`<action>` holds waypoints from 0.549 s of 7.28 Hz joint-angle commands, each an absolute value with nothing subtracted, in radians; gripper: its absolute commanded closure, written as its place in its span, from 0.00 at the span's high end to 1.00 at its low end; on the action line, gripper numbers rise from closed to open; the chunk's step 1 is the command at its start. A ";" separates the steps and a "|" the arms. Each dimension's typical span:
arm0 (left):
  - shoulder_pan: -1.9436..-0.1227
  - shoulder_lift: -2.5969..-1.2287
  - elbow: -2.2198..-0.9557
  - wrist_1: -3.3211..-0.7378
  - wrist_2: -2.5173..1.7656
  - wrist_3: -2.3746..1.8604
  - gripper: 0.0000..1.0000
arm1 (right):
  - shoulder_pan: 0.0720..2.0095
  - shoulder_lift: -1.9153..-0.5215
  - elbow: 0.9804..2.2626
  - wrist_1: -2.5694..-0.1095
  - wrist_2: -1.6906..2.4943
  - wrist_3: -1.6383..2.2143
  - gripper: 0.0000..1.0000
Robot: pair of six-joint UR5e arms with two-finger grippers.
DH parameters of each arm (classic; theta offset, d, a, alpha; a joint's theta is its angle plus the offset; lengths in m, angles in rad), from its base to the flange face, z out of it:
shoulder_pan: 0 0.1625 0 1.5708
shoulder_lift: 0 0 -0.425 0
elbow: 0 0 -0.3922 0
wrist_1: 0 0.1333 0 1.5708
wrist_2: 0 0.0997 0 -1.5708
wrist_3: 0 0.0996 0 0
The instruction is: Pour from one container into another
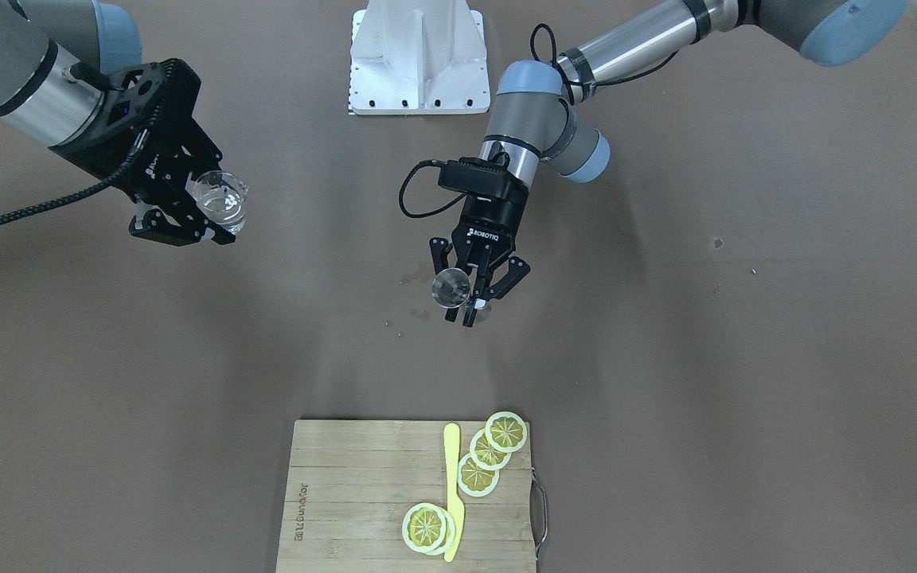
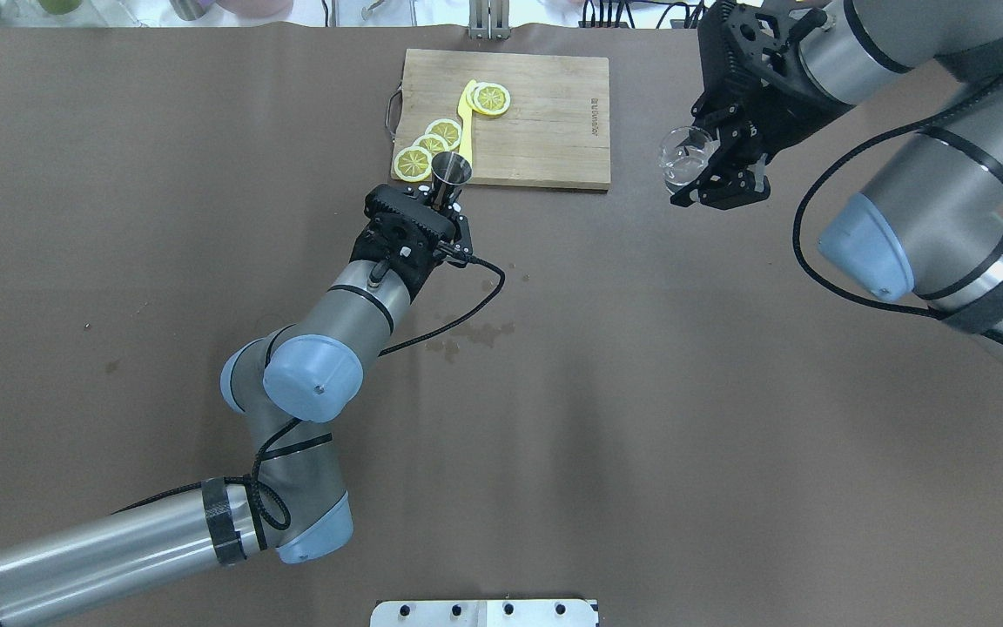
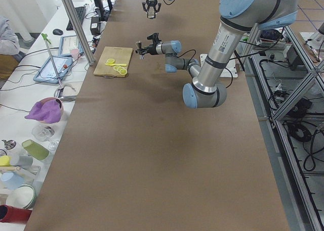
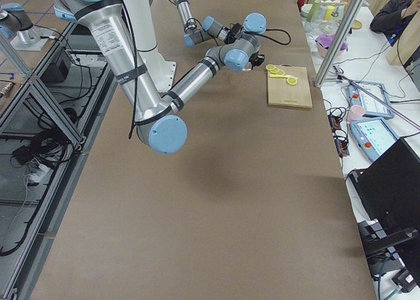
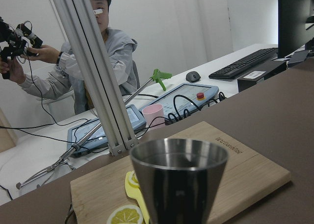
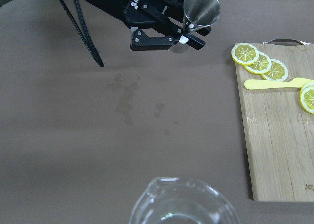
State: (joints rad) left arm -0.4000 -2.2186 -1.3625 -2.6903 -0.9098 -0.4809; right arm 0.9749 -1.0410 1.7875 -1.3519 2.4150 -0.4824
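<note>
Peering at the jigger (image 1: 452, 286), we see a polished steel cone pinched in the left gripper (image 1: 465, 313) above the table (image 1: 665, 358), its lower part mostly hidden there. The right gripper (image 2: 703, 165) clasps the clear, spouted glass (image 2: 683, 157) well apart; we cannot tell its contents.

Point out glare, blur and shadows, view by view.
Left wrist: the cup looms dark, its rim bright. Right wrist: the glass is soft and cropped at the bottom edge. Front-facing: highlights glint on the glass; shadows on the table are faint and diffuse.
</note>
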 commanded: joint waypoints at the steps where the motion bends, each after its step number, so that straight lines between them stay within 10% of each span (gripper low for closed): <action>1: -0.396 -2.201 -1.358 -2.709 -0.908 -0.483 0.00 | 0.979 -0.944 1.685 -1.361 2.405 -0.532 0.00; 4: -0.394 -2.224 -1.377 -2.714 -0.917 -0.482 0.00 | 0.974 -0.868 1.620 -1.380 2.405 -0.563 0.00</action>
State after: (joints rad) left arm -0.3948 -2.2105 -1.3692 -2.7123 -0.9122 -0.4818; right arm 0.9765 -0.9020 1.6470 -1.3655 2.4062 -0.5499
